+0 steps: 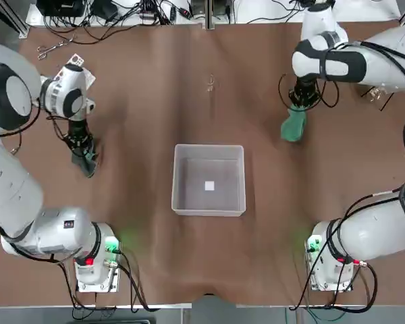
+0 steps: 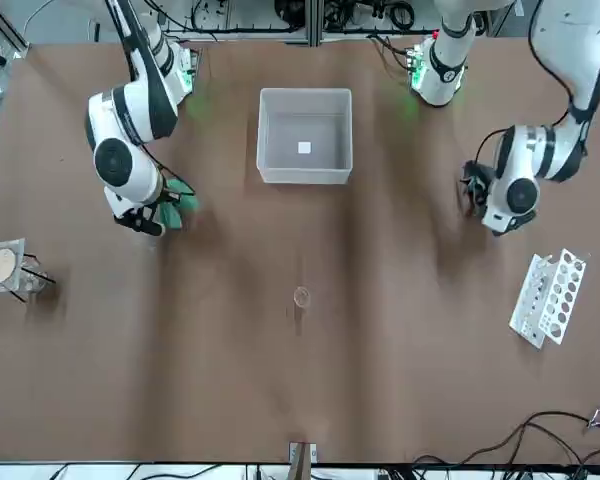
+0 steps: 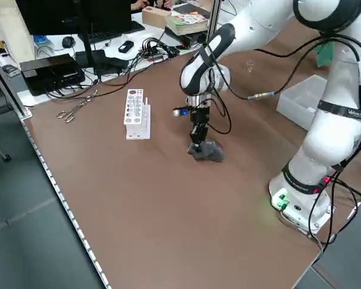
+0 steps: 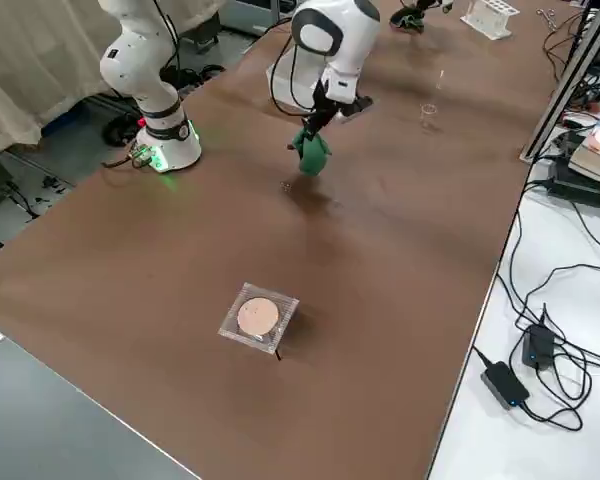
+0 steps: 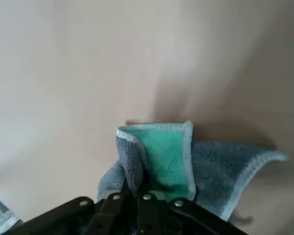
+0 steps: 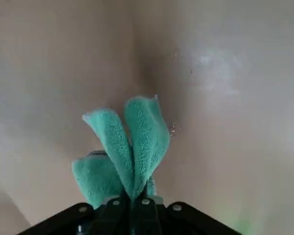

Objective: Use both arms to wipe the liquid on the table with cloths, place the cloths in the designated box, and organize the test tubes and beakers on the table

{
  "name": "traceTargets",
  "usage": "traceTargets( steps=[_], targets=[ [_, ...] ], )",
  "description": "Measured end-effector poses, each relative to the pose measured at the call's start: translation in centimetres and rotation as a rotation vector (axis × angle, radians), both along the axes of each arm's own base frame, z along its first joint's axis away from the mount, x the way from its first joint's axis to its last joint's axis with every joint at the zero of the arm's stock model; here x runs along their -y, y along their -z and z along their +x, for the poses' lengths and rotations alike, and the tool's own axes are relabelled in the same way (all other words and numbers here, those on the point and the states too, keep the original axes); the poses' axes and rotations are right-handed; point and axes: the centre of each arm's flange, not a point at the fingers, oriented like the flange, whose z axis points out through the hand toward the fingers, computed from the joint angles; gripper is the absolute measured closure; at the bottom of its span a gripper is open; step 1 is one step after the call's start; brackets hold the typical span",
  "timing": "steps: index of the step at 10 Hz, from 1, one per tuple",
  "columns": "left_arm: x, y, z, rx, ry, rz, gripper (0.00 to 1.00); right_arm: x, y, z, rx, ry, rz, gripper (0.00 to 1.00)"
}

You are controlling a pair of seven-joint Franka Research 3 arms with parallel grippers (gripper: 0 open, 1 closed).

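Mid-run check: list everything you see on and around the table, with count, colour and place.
Table: one, brown, under everything.
Box: one, translucent white, table centre, no cloths inside.
Green cloth: one, pinched by the right gripper.
Grey cloth: one, grey with a green patch, pinched by the left gripper, touching the table.
Rack: one, white, perforated, robot's left far side.
Beaker: one, clear, far of centre.
Clear square stand: one, beige disc on top, robot's right far side.
Scissors: one pair, metal, far left corner.
Left gripper: shut.
Right gripper: shut.

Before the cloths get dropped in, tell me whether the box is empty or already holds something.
Empty. The top view shows the box holding neither cloth; only a small white square shows at its bottom, maybe a label.
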Motion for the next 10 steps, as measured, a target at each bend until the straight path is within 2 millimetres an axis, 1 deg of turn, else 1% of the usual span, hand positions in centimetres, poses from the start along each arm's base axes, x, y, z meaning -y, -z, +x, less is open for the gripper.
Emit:
traceTargets(
  steps=[1,2,3,4,5,6,7,8,9,10],
  targets=[
    [-1.2,-0.7,-0.7,0.002,-0.006,-0.012,0.94,-0.1,0.8,-0.3,-0.009,0.014,0.014,0.95],
    [-1.4,-1.7,-0.9,0.017,-0.007,-0.018,0.94,0.0,1.4,0.0,-0.003,0.02,0.022,0.95],
    [-0.9,-3.1,-0.6,0.038,0.007,-0.017,0.94,0.4,2.2,0.3,0.002,0.025,0.027,0.95],
    [0.7,-5.1,0.1,0.054,0.038,-0.012,0.94,0.5,3.3,0.6,0.003,0.028,0.029,0.95],
    [3.4,-7.8,1.1,0.085,0.065,-0.018,0.94,0.6,4.1,0.9,0.015,0.024,0.037,0.95],
    [6.6,-10.9,1.8,0.118,0.075,-0.037,0.94,1.0,4.3,1.5,0.032,0.011,0.05,0.95],
    [9.5,-14.1,2.3,0.133,0.077,-0.057,0.94,2.1,4.1,2.2,0.04,-0.012,0.068,0.95],
    [12.4,-17.2,2.8,0.139,0.071,-0.088,0.94,4.1,3.9,3.0,0.045,-0.038,0.09,0.95],
    [15.2,-20.0,3.1,0.139,0.065,-0.126,0.94,6.6,4.5,3.6,0.042,-0.061,0.111,0.95],
    [17.8,-22.3,3.2,0.125,0.064,-0.163,0.94,9.1,5.6,3.8,0.029,-0.08,0.132,0.95]
  ],
)
